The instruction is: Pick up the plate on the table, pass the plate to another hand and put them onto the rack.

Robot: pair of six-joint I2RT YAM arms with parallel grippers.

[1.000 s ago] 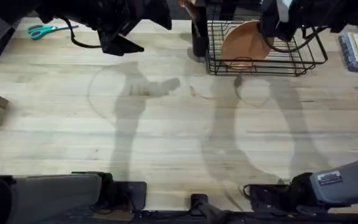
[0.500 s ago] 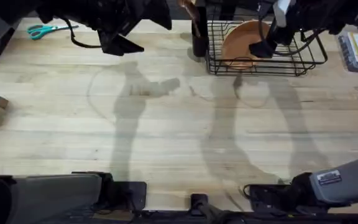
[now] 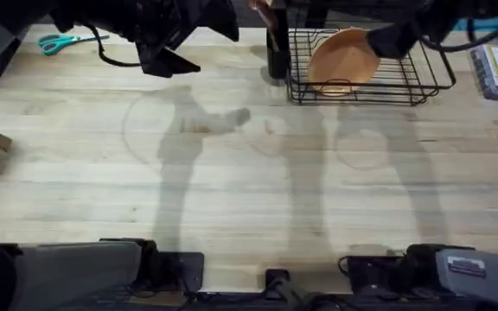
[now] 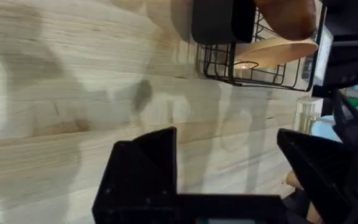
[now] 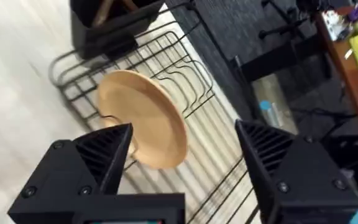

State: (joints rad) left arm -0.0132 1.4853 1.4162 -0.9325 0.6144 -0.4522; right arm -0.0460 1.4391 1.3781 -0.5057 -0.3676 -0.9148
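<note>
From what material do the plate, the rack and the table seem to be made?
The plate: probably plastic, since it is one even orange-tan colour with a smooth matte face. The rack: thin black wire, likely coated metal, seen as bent rods and upright loops. The table: light wood, butcher-block style, with visible grain and plank seams.

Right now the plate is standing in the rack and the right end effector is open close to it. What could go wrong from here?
1. The plate leans tilted in the rack instead of standing upright, so it might slide or tip over.
2. The open right end effector sits near the plate's rim; a careless retreat could clip it.
3. Its fingers could also catch the rack's upright wires and drag the rack across the table.
</note>
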